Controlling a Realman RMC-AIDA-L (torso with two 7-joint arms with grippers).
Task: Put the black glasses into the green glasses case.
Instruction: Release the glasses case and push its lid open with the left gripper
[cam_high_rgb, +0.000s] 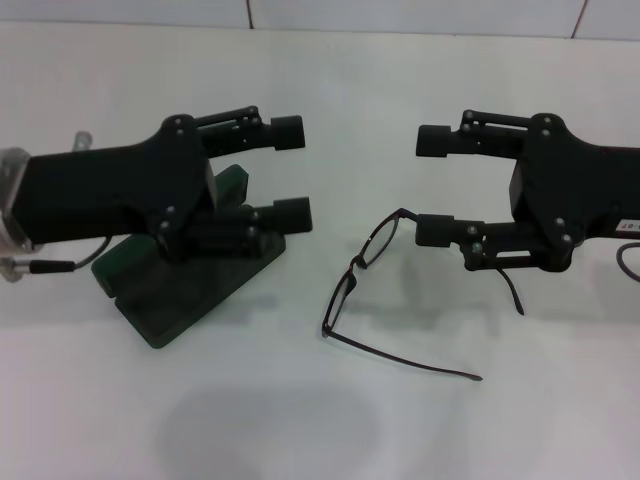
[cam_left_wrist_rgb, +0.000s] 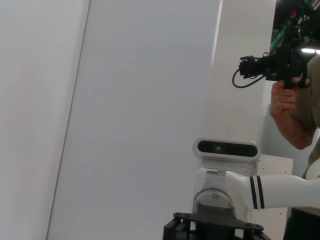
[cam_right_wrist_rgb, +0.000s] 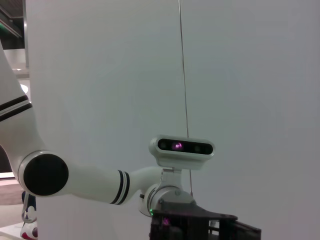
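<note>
The black glasses (cam_high_rgb: 358, 268) lie unfolded on the white table (cam_high_rgb: 300, 430) just right of centre. One temple arm stretches toward the right; the other runs under my right gripper. The green glasses case (cam_high_rgb: 200, 290) lies at the left, its rear part hidden beneath my left gripper, so I cannot tell whether its lid is up. My left gripper (cam_high_rgb: 290, 172) hovers over the case, open and empty, pointing right. My right gripper (cam_high_rgb: 432, 185) faces it from the right, open and empty, its lower finger (cam_high_rgb: 436, 230) close to the glasses' far end. Neither wrist view shows the glasses or the case.
The left wrist view looks across at the right arm's wrist camera (cam_left_wrist_rgb: 226, 149) and a person holding a camera (cam_left_wrist_rgb: 272, 65) behind it. The right wrist view shows the left arm's wrist camera (cam_right_wrist_rgb: 181, 147) and white walls.
</note>
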